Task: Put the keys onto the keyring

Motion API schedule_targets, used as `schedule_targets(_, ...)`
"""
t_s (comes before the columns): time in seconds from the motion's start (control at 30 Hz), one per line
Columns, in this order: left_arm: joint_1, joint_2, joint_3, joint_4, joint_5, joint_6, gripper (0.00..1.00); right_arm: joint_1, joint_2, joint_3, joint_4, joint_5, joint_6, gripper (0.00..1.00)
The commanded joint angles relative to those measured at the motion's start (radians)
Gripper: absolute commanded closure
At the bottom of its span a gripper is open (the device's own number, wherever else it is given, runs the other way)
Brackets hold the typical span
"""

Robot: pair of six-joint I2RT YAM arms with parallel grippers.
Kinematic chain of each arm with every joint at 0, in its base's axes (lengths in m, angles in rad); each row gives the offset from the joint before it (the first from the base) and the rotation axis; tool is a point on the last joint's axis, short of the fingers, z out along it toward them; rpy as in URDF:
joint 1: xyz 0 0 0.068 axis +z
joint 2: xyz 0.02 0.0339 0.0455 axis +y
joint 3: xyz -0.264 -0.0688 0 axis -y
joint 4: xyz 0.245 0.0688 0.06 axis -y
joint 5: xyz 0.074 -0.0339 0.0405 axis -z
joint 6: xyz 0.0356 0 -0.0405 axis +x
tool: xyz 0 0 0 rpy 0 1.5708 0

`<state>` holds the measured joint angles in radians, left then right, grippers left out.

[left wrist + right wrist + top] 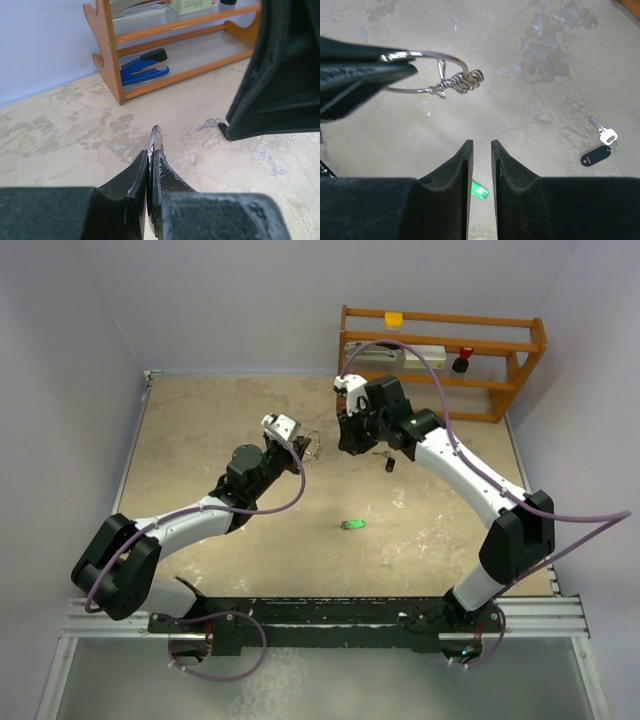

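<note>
My left gripper [303, 443] is shut on the thin silver keyring [154, 136], held edge-on between its jaws above the table. In the right wrist view the keyring [451, 57] juts from the left fingers [355, 75] with a cluster of small silver pieces [464, 81] hanging on it. My right gripper [481, 145] hovers just right of the ring, jaws a little apart with nothing between them. The green-headed key [352, 525] lies on the table, and shows between my right jaws [480, 191]. The black-headed key [596, 156] lies to the right [388, 464].
A wooden rack [440, 355] stands at the back right against the wall, with a blue stapler [142, 71] on its lower shelf. Grey walls close the table at the back and on both sides.
</note>
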<state>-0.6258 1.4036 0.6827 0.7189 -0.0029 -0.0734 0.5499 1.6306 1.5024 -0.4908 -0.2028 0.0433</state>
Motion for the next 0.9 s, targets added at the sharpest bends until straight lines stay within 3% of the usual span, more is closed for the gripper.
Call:
schedule_targets(0.0, 0.034, -0.052, 0.037, -0.043, 0.008, -0.078, 1.0, -0.007, -0.097, -0.113, 0.222, -0.019, 0.036, 0.75)
schedule_targets(0.2, 0.038, -0.038, 0.085, -0.11, 0.014, -0.166, 1.0, -0.007, -0.143, -0.204, 0.384, -0.027, 0.075, 0.72)
schedule_targets(0.37, 0.038, -0.017, 0.119, -0.115, 0.031, -0.227, 1.0, -0.006, -0.117, -0.208, 0.407, -0.067, 0.114, 0.71)
schedule_targets(0.87, 0.037, -0.021, 0.102, -0.084, 0.057, -0.207, 1.0, -0.004, -0.04, -0.153, 0.496, -0.108, 0.308, 0.68)
